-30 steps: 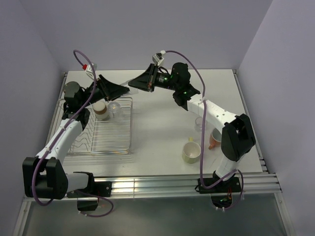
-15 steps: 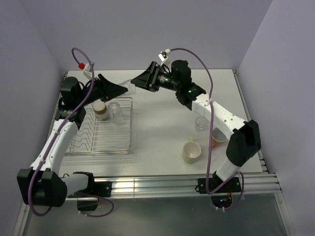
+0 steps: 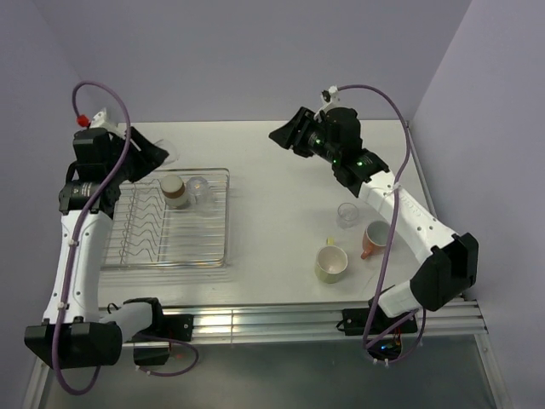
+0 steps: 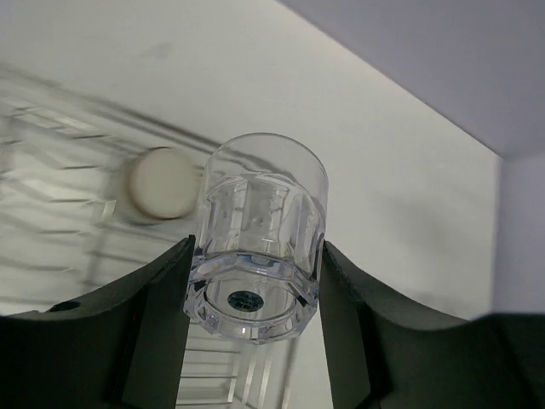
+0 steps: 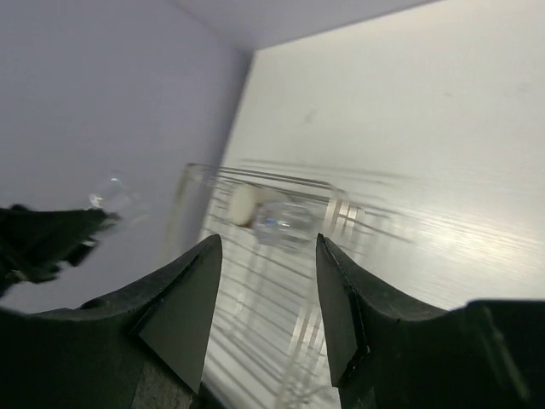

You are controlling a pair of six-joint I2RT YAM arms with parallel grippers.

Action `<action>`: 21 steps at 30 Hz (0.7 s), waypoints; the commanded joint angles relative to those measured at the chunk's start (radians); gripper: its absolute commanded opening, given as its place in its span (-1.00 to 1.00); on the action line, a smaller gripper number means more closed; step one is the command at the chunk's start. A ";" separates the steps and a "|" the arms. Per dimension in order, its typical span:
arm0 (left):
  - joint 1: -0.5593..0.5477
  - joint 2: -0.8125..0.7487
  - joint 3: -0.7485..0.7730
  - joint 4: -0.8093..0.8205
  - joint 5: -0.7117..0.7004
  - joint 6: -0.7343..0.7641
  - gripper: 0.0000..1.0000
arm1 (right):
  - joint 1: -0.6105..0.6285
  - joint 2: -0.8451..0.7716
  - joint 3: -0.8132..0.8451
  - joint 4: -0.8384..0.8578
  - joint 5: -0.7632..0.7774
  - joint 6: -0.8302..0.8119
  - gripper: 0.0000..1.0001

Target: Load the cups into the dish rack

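Item: clear glass tumbler [image 4: 260, 243], clamped by its base in our left gripper [image 4: 255, 281], just beyond the dish rack's [image 3: 217, 256] far edge; we judge it is for loading.
Right gripper [image 5: 268, 247]: jaws part open, empty.
Racked: brown-and-cream cup [image 3: 174, 191], second tumbler [image 3: 198, 189].

White table top [image 3: 281, 179], matte, evenly lit, soft shadows only. Plain lavender walls close it on three sides: back wall [image 3: 255, 51], left wall [image 3: 34, 102], right wall [image 3: 502, 128]. Ribbed aluminium rail [image 3: 281, 319] runs along the near edge, with a grey surface [image 3: 281, 375] below it.
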 commanded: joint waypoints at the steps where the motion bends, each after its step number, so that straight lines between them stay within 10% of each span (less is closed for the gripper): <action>1: 0.060 0.013 0.034 -0.167 -0.307 0.052 -1.00 | -0.001 -0.013 -0.061 -0.061 0.121 -0.122 0.12; 21: 0.358 0.298 -0.033 -0.095 -0.311 0.048 -1.00 | -0.051 0.070 -0.034 -0.119 0.034 -0.242 0.11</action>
